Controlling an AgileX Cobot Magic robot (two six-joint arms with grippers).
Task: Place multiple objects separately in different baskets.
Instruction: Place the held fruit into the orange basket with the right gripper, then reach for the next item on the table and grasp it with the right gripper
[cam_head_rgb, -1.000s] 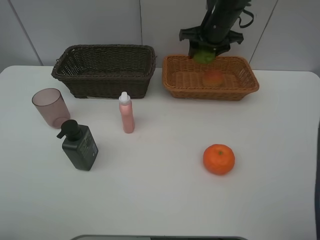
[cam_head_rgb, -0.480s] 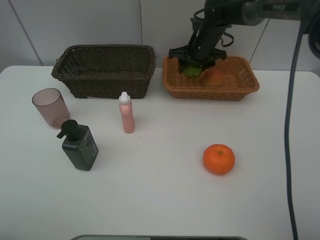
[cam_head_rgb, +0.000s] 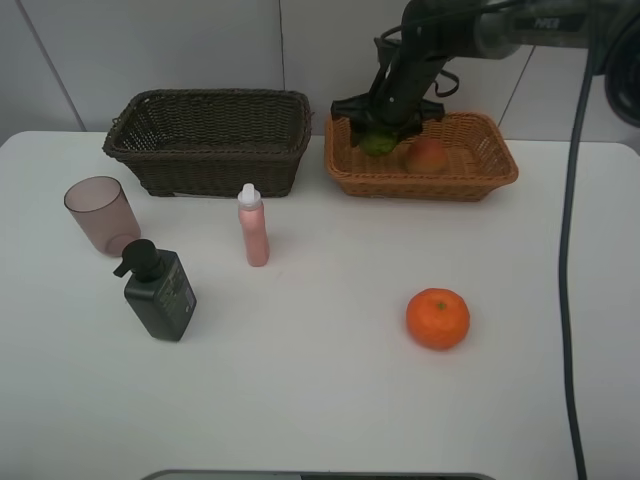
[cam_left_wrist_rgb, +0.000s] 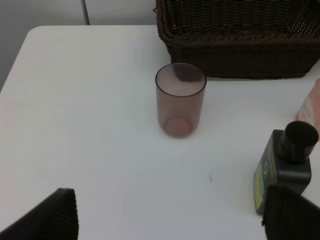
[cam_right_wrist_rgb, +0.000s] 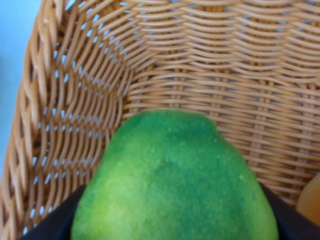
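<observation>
My right gripper (cam_head_rgb: 382, 126) is shut on the green round fruit (cam_head_rgb: 379, 143), low inside the left end of the light orange-brown basket (cam_head_rgb: 470, 180). The right wrist view is filled by the fruit (cam_right_wrist_rgb: 175, 180) over the wicker floor (cam_right_wrist_rgb: 200, 75). A red-yellow peach (cam_head_rgb: 427, 154) lies in that basket beside it. The orange (cam_head_rgb: 437, 318) sits on the table. The dark brown basket (cam_head_rgb: 200, 160) holds nothing. Cup (cam_left_wrist_rgb: 180, 100), pump bottle (cam_left_wrist_rgb: 285, 170) and pink bottle (cam_head_rgb: 253, 227) stand in front of it. My left gripper (cam_left_wrist_rgb: 170, 220) is open, short of the cup.
The white table (cam_head_rgb: 320, 400) ends at a pale wall just behind both baskets. A dark cable (cam_head_rgb: 570, 250) hangs down the right side from the right arm. The table's far-left corner shows in the left wrist view.
The right gripper came down from above the light basket's back rim into its left end, carrying the green fruit. Everything else stayed put.
</observation>
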